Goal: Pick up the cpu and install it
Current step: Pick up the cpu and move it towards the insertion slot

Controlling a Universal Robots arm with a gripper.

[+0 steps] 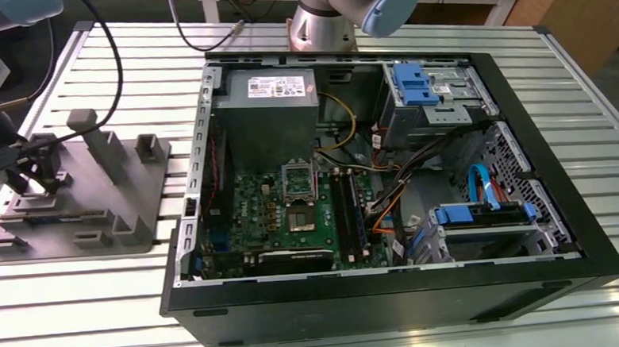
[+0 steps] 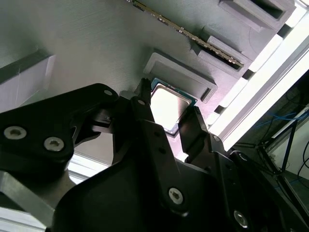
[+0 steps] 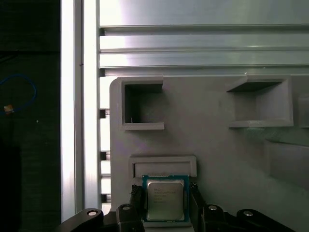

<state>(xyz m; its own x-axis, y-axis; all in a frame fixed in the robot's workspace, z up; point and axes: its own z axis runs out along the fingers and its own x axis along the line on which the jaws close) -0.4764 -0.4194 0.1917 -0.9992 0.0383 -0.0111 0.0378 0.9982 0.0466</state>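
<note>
The cpu (image 3: 165,200), a small square chip with a pale metal top and a green rim, lies on the grey fixture plate (image 3: 217,159) just beside a raised lip. In both wrist views my gripper (image 3: 165,191) straddles it, one black finger against each of two opposite edges. The chip (image 2: 166,106) sits between the fingertips (image 2: 193,121). In the exterior view the gripper (image 1: 43,181) is down at the fixture (image 1: 90,225), at that view's left. The open computer case (image 1: 541,129) shows its green motherboard with the socket (image 1: 298,191).
Upright grey posts (image 1: 101,145) and blocks stand on the fixture around the gripper. A memory stick (image 2: 188,34) rests on edge in a fixture slot. The case holds a power supply (image 1: 268,104), cables and blue drive brackets (image 1: 416,84). The arm's base (image 1: 323,18) stands behind the case.
</note>
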